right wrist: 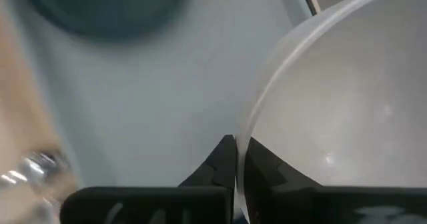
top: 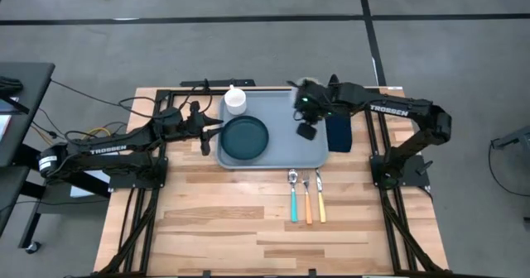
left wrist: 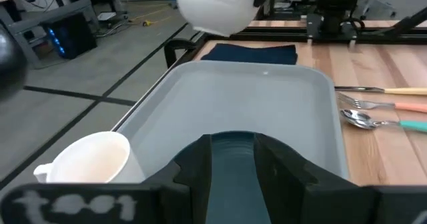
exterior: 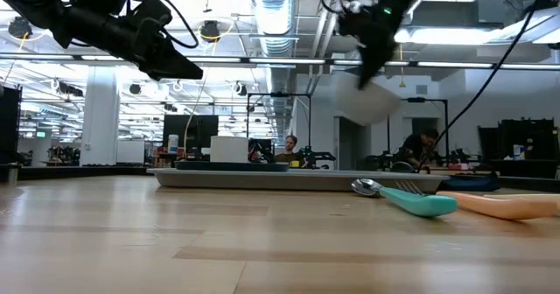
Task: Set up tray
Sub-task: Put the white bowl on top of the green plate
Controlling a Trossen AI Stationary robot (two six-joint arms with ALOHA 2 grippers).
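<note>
Grey floor all round a pale wooden table [top: 248,220] from above. Tray [top: 286,146] lying with its long axis across, towards the table's far edge. Right gripper [top: 305,104] over the tray's far right part, pinching the rim of a white bowl [top: 303,83]; nearer the open tray floor than the left gripper [top: 214,127], parked off the tray's left rim. On the tray: teal plate [top: 244,137] at left, white mug [top: 236,100] at far left corner. Navy napkin [top: 339,133] touching the tray's right rim; three utensils [top: 306,197] just near-side of the tray.

Level across the table: bowl [exterior: 367,101] hanging well above the tray [exterior: 262,178], nothing beneath in the way.

Left wrist: spread fingers [left wrist: 193,167] straddling the plate [left wrist: 232,164], gripping nothing; mug [left wrist: 90,159] beside.

Right wrist: fingertips [right wrist: 230,157] clenched on the bowl [right wrist: 340,111] wall, bare tray [right wrist: 153,97] straight below.
</note>
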